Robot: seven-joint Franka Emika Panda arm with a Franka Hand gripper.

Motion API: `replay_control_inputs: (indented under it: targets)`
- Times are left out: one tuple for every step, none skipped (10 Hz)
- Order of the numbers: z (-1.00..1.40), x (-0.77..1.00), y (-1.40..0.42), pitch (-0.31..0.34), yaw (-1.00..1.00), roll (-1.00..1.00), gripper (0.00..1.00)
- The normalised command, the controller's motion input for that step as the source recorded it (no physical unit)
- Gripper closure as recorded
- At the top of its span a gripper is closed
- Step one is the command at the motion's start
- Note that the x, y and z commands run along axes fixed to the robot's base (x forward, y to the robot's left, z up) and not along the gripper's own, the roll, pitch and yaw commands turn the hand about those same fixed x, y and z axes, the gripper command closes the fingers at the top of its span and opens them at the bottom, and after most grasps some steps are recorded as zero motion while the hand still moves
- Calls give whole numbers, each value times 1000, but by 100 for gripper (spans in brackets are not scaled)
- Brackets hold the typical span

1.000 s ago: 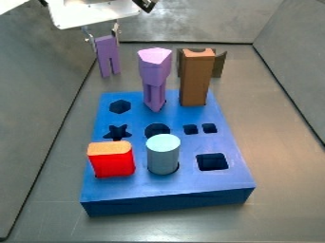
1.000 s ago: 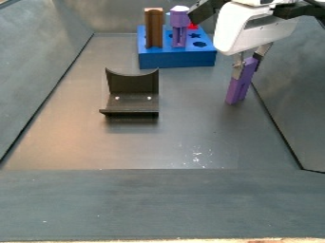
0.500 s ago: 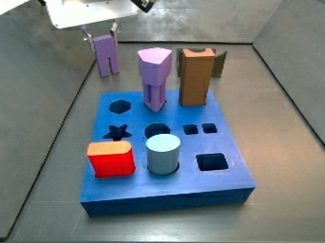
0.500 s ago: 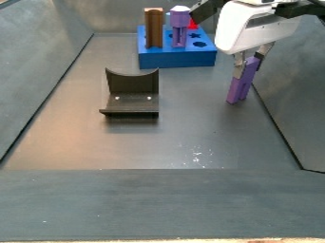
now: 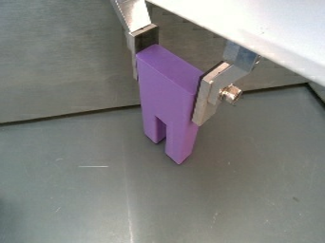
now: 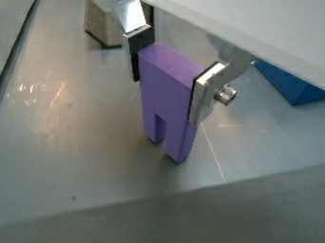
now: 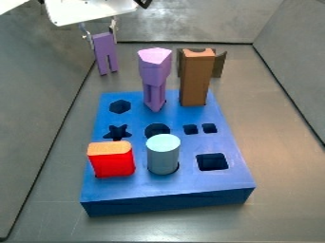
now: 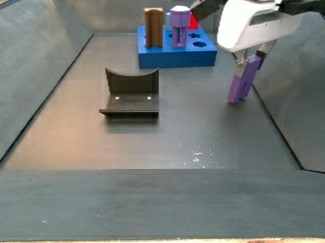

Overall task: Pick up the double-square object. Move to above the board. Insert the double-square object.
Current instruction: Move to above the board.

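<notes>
The double-square object (image 7: 105,53) is a tall light-purple block with two slotted legs. It stands upright behind the board's far left corner, close to the floor. My gripper (image 7: 103,35) is shut on its upper part; it also shows in a side view (image 8: 250,57). In both wrist views the silver fingers (image 5: 214,90) (image 6: 210,85) press its two sides, and the block (image 5: 170,106) (image 6: 166,104) hangs between them with its slot showing. The board (image 7: 178,188) is a thick blue slab with open hexagon, star, circle and square holes; the two small square holes (image 7: 200,128) are open.
On the board stand a purple pentagonal-topped peg (image 7: 154,78), a brown block (image 7: 196,76), a red block (image 7: 110,158) and a light-blue cylinder (image 7: 162,154). The dark fixture (image 8: 129,93) stands on the floor behind the board. Grey walls enclose the floor.
The gripper has risen slightly with the double-square object still in its grip. Nothing else has moved.
</notes>
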Motion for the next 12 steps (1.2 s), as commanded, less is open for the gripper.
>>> replay_control_inputs:
  targets:
    - [1000,356,375,-157,118,-521,100]
    - [1000,332,416,-117,156,-525,100]
    - [1000,309,398,-53,92,-528,100]
    - [1000,298,382,-30,51,-520,100]
    - [1000,280,361,11,5,-484,100]
    - [1000,270,351,27,-14,-432,100]
    - [1000,259,337,37,-31,-335,100]
    - [1000,253,330,38,-34,-277,100]
    - [1000,242,314,41,-34,-208,100]
    - [1000,231,305,43,-43,-177,100]
    - [1000,216,290,53,-48,-139,100]
    - [1000,206,279,60,-50,-113,100]
